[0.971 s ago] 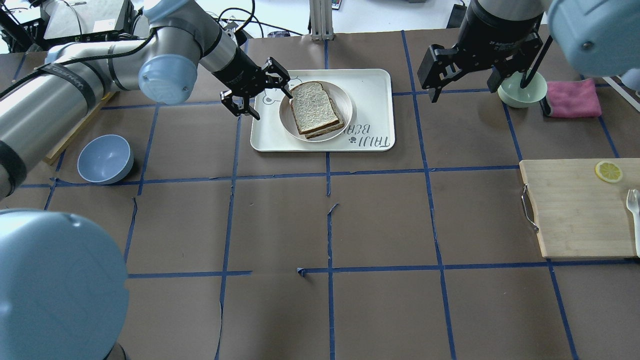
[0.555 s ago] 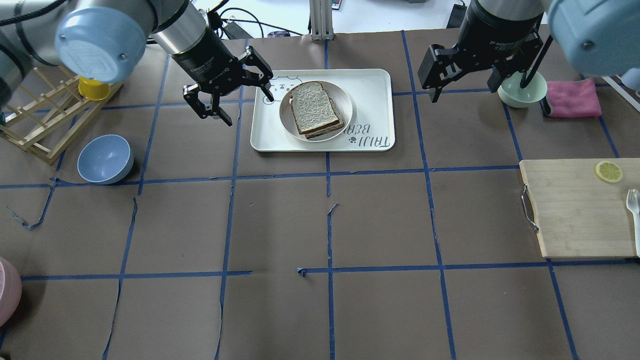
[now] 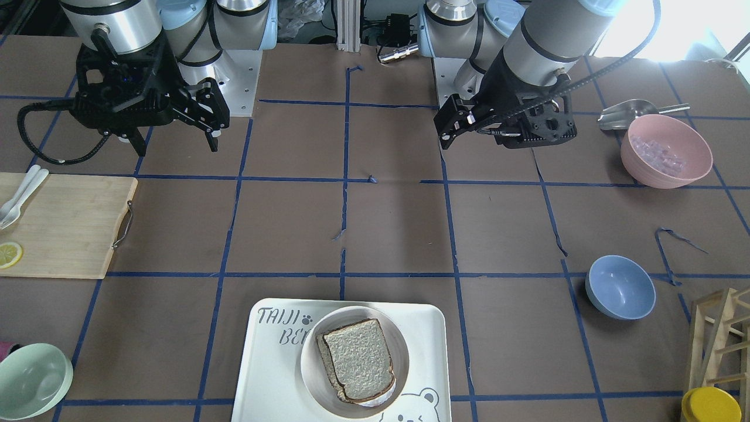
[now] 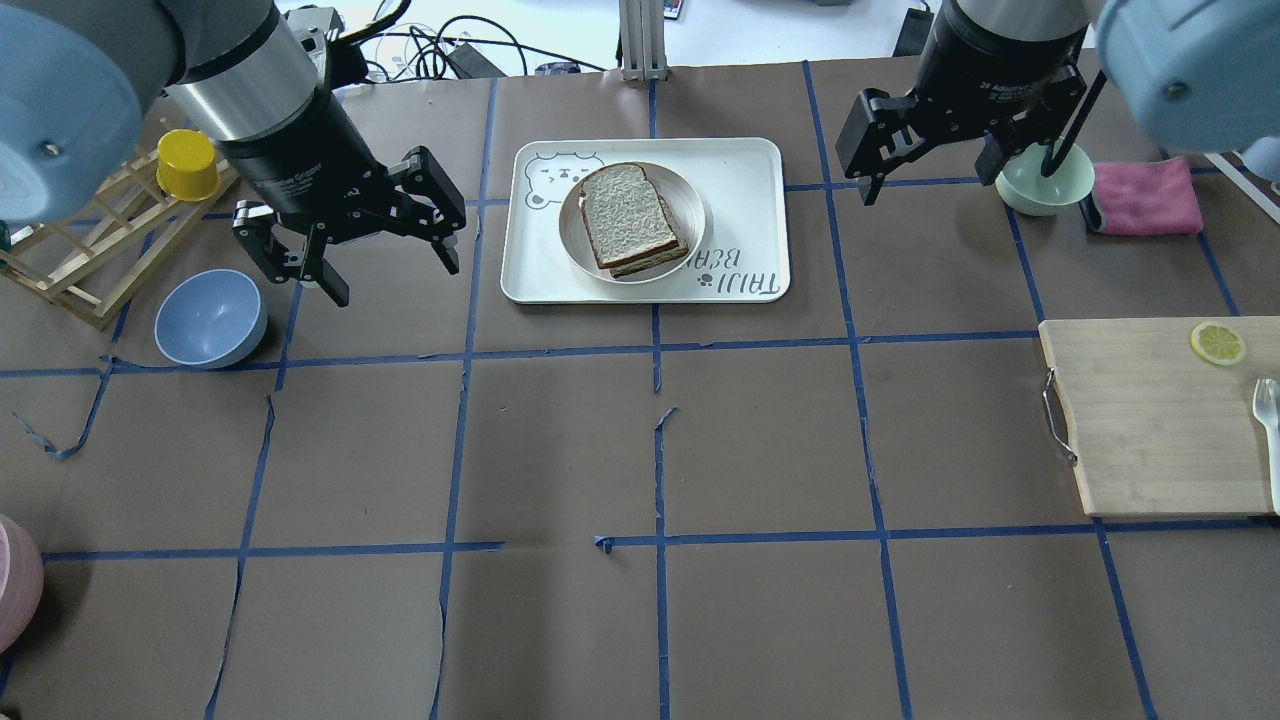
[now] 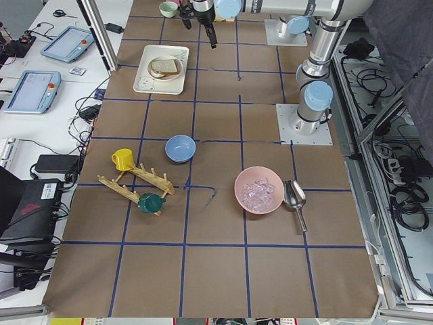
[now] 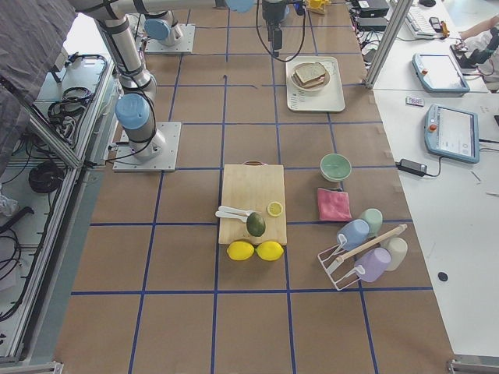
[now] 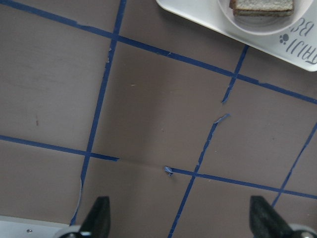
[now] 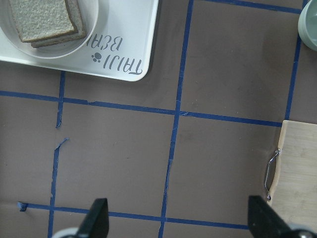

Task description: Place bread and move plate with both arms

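The bread [image 4: 628, 212], a pale slice with dark crust, lies on top of a thinner tan slice [image 4: 662, 260] in the round cream plate [image 4: 697, 212]. The plate sits on the TAIJI BEAR tray [image 4: 745, 170]. My left gripper [image 4: 395, 275] is open and empty, to the left of the tray and apart from it. My right gripper [image 4: 930, 180] is open and empty, to the right of the tray. The left wrist view shows the left gripper [image 7: 179, 220] over bare table, with the bread [image 7: 262, 5] at the top edge. The right wrist view shows the right gripper [image 8: 178, 218] and the bread [image 8: 39, 17] at top left.
A pale green bowl [image 4: 1045, 180] and a pink cloth [image 4: 1145, 197] lie behind my right gripper. A cutting board [image 4: 1150, 410] with a lemon slice is at the right. A blue bowl [image 4: 210, 318] and a wooden rack [image 4: 90, 260] with a yellow cup are at the left.
My left gripper has drawn back from the plate's left edge, moving left and nearer the robot, still open. The right arm, bread and plate have not moved.
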